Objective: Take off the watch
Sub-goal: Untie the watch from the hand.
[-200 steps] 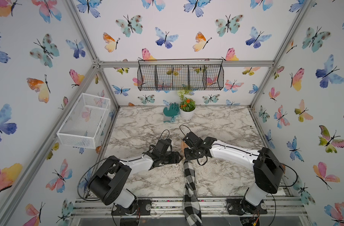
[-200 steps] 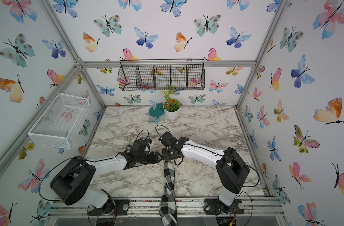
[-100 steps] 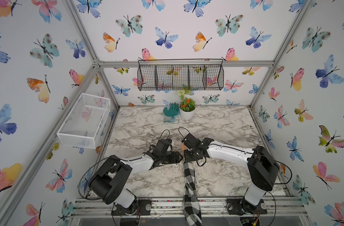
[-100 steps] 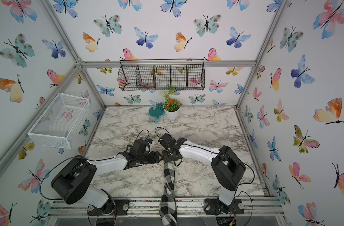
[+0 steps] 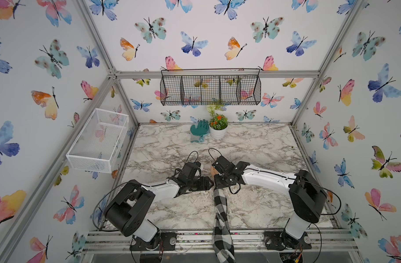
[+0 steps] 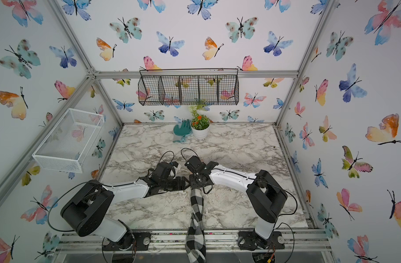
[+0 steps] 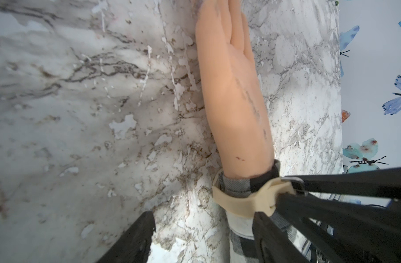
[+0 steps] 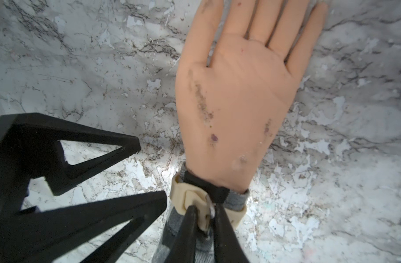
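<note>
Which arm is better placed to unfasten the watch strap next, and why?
Right, most likely. The right gripper is pinched on the watch at its buckle, while the left gripper stands open beside the strap, gripping nothing.

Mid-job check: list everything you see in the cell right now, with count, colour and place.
watch: one, pale beige strap, wrapped around the sleeved wrist
mannequin hand: one, peach, lying on the table
checked sleeve: one, black and white, running from the wrist over the table's front edge
table: one, grey-white marble
wire basket: one, black, on the back wall
mesh basket: one, white, on a side wall
potted plant: one, white pot with orange flowers, at the table's back edge
glove: one, teal, beside the pot
left claw: one, black, open, beside the wrist
right claw: one, black, shut on the watch at its buckle
</note>
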`<action>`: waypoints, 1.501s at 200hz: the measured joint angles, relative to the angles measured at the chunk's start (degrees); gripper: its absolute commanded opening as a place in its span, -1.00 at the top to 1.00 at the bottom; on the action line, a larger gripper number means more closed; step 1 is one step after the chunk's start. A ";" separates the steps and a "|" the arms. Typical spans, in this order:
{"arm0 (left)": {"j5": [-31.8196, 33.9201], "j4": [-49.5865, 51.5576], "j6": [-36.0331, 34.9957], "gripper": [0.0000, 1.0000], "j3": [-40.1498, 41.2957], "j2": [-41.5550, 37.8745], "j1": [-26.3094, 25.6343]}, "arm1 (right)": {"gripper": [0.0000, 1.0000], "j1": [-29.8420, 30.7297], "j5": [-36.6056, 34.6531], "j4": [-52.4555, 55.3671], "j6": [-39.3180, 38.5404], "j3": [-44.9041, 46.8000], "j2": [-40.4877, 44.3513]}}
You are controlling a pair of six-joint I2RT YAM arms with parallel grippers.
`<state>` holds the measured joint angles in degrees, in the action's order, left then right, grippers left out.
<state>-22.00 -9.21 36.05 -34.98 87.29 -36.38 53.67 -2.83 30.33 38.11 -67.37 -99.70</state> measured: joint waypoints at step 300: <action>-0.85 -4.02 0.00 -0.28 -2.67 4.07 -1.51 | 0.28 -5.75 7.32 -17.75 9.22 18.32 10.62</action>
<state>-22.85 -13.23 36.05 -37.65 91.35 -37.89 47.92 4.49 12.58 47.33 -49.06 -89.08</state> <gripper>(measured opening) 0.644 0.355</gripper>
